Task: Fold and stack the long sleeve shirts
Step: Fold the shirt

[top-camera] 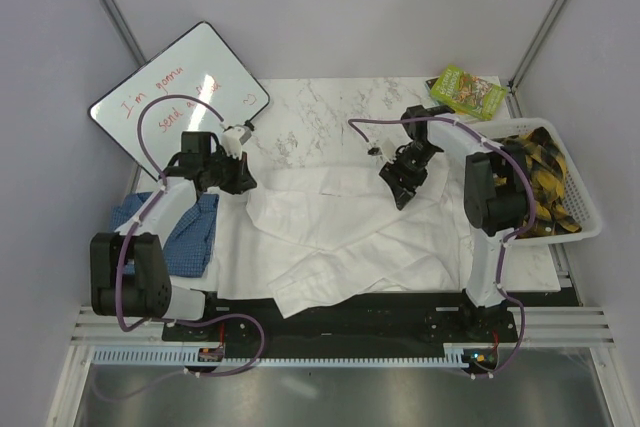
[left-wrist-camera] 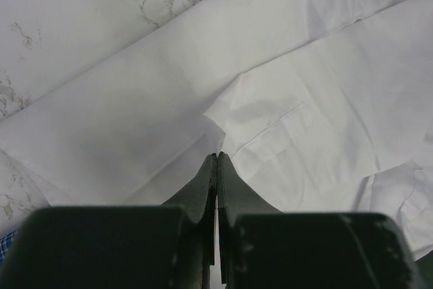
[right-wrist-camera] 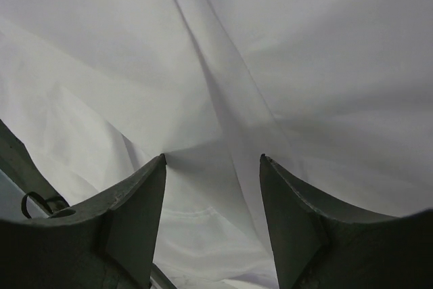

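Pale grey walls (top-camera: 350, 7) box in a marble-patterned table (top-camera: 320, 107). A whiteboard (top-camera: 180, 97) with red writing leans beyond the left pincer (top-camera: 243, 183). Right of the right pincer (top-camera: 403, 192) sits a white basket (top-camera: 575, 232), with a green box (top-camera: 467, 91) beyond it.

The large plain white shirt (top-camera: 350, 237) is matt, creased cloth. The blue fine-checked shirt (top-camera: 195, 237) is cloth too; the marble-veined surface (top-camera: 310, 107) looks smooth.

Robot lab cell: bare partition walls (top-camera: 350, 7) on metal struts (top-camera: 110, 2), marble worktop (top-camera: 320, 107), arms (top-camera: 490, 197) bolted to a rail (top-camera: 340, 352), scribbled whiteboard (top-camera: 180, 97) behind left claw (top-camera: 240, 180), basket (top-camera: 585, 224) right of right claw (top-camera: 400, 189).
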